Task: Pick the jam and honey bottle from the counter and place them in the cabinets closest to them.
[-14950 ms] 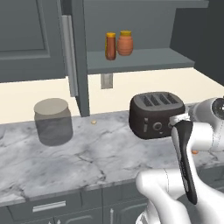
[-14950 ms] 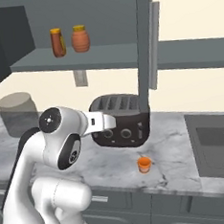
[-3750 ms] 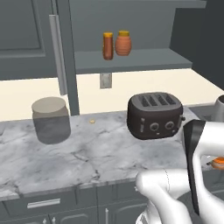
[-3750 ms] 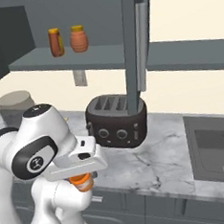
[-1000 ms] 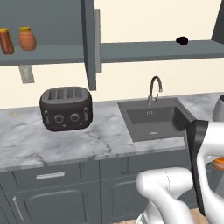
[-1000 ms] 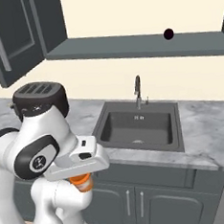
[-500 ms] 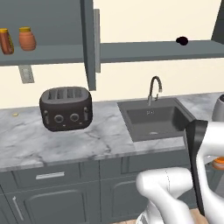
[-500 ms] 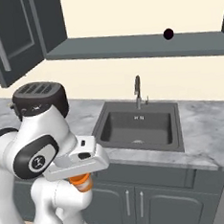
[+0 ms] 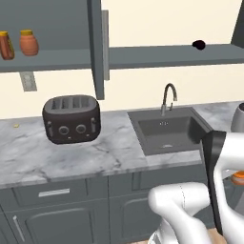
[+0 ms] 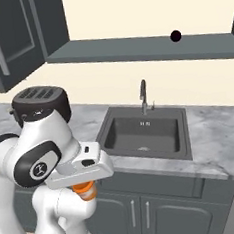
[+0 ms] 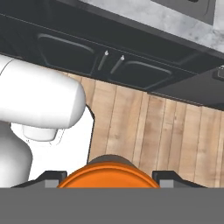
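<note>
Holding jam (image 11: 108, 175) between gripper (image 11: 109, 178) fingertips — jar pinched, orange body pressed on both sides. I see arm folded low before dark drawers, jam (image 10: 85, 190) under hand, below counter (image 10: 210, 131) edge. Open cabinets (image 9: 97, 47): grey shelf carries two containers — honey bottle (image 9: 6, 45) at far left, rounder orange pot (image 9: 28, 42) just beside. One toaster (image 9: 71, 118) on marble. One sink (image 9: 171, 133), basin bare, one faucet (image 9: 167, 97) behind. One small dark object (image 9: 198, 45) on open shelf above.
</note>
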You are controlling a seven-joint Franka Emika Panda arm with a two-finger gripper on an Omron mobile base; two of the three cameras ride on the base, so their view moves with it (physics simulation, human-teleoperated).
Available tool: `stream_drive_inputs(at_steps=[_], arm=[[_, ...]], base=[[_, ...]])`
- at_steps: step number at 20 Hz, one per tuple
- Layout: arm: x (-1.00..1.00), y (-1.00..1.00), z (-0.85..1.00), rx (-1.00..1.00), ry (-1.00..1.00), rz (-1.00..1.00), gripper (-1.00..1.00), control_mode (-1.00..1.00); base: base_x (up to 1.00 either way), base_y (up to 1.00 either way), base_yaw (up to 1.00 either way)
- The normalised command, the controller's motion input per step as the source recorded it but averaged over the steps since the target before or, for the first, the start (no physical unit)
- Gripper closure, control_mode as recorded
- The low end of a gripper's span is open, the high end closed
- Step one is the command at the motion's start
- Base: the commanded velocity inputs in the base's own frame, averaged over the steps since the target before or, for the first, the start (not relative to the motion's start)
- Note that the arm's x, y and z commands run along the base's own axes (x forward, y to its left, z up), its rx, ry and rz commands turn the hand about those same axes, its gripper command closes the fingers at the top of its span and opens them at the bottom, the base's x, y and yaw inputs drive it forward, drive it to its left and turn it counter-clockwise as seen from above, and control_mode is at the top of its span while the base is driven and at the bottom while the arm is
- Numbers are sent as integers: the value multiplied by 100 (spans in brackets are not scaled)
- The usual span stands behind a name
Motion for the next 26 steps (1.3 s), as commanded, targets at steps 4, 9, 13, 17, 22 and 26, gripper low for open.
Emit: stream_drive_inputs(at_steps=[4, 9, 13, 17, 22, 26], arm=[[0, 0, 0, 0, 0, 0, 100, 100], [0, 0, 0, 0, 0, 0, 100, 100], [0, 0, 0, 0, 0, 0, 100, 100], [0, 0, 0, 0, 0, 0, 100, 100], [0, 0, 0, 0, 0, 0, 100, 100], [0, 0, 0, 0, 0, 0, 100, -100]], base=[[36, -24, 0], [58, -11, 0], [60, -7, 0], [46, -6, 0], [32, -3, 0], [3, 0, 0]])
